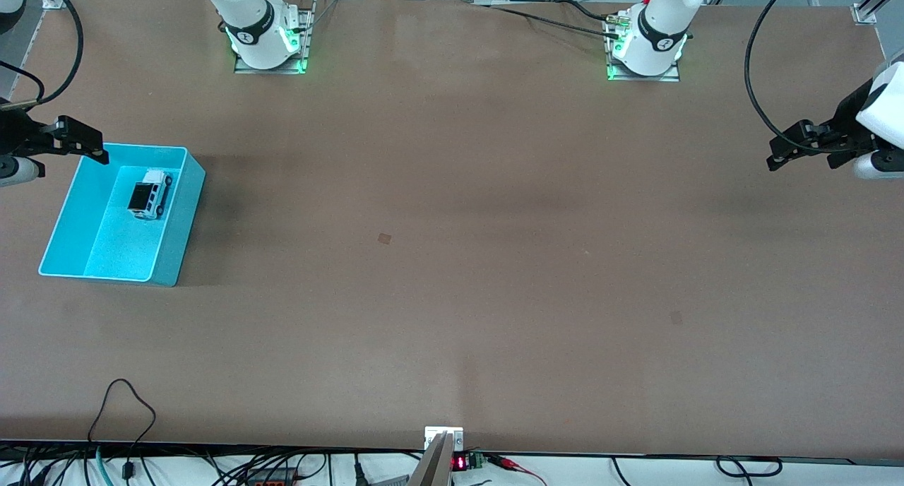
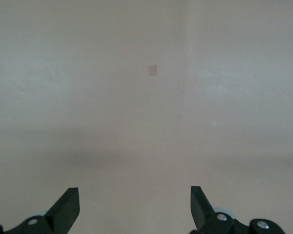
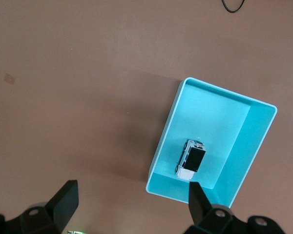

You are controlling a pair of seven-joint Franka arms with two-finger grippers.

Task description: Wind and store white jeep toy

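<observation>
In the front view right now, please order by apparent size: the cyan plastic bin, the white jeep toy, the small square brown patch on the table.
1. Cyan rectangular plastic bin
2. Boxy white jeep toy, inside that bin
3. Small square brown patch

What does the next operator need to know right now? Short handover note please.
Right gripper: open, empty, up over the rim of the cyan bin at the end farther from the front camera.
Left gripper: open, empty, waiting over bare table at the left arm's end.
White jeep toy: on its wheels inside the bin, in the part farther from the front camera; nothing touches it.
Done: jeep is stored in the bin. Whether it was wound cannot be told from the views.
Left: apparently nothing but parking the right arm.
</observation>
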